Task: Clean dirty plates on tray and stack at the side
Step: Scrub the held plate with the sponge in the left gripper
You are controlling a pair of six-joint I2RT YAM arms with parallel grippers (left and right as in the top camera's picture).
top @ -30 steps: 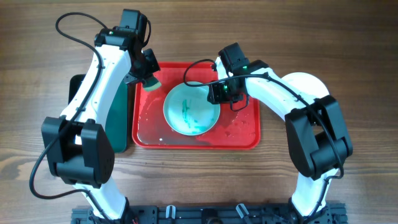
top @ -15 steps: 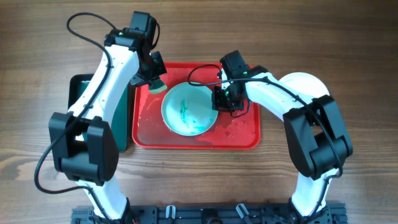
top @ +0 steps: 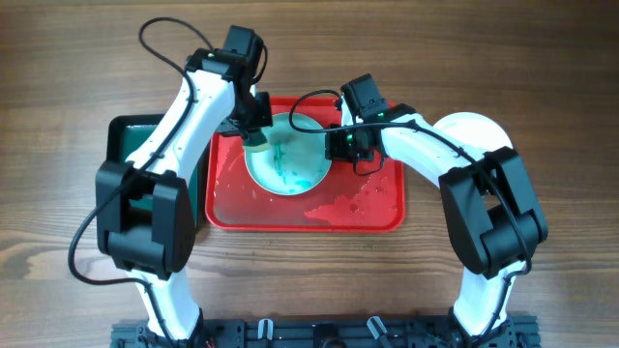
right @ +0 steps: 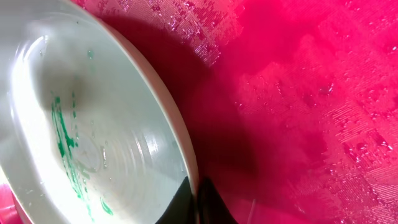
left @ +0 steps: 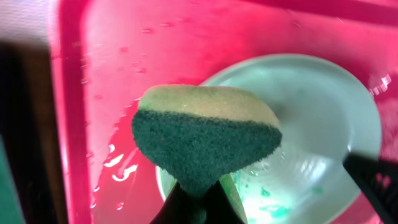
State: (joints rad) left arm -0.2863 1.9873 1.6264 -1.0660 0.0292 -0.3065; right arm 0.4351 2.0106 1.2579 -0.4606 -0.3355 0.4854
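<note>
A pale plate (top: 290, 159) with teal smears sits tilted over the wet red tray (top: 368, 208). My right gripper (top: 338, 145) is shut on the plate's right rim; the rim runs between its fingers in the right wrist view (right: 198, 200), with smears on the plate (right: 81, 143). My left gripper (top: 256, 124) is shut on a sponge (top: 255, 142) at the plate's left edge. In the left wrist view the sponge (left: 208, 137), green scouring face up and yellow underneath, hangs over the plate (left: 311, 118) and the tray (left: 112, 74). A clean plate (top: 479, 130) lies at the right, partly under my right arm.
A dark green tray (top: 131, 155) lies left of the red tray, mostly under my left arm. Water drops and film cover the red tray floor (right: 311, 93). Wooden table (top: 542, 58) lies all around.
My left gripper has carried the sponge right, from the tray's back left corner to the plate's left edge. The plate has shifted slightly toward the back of the tray.
</note>
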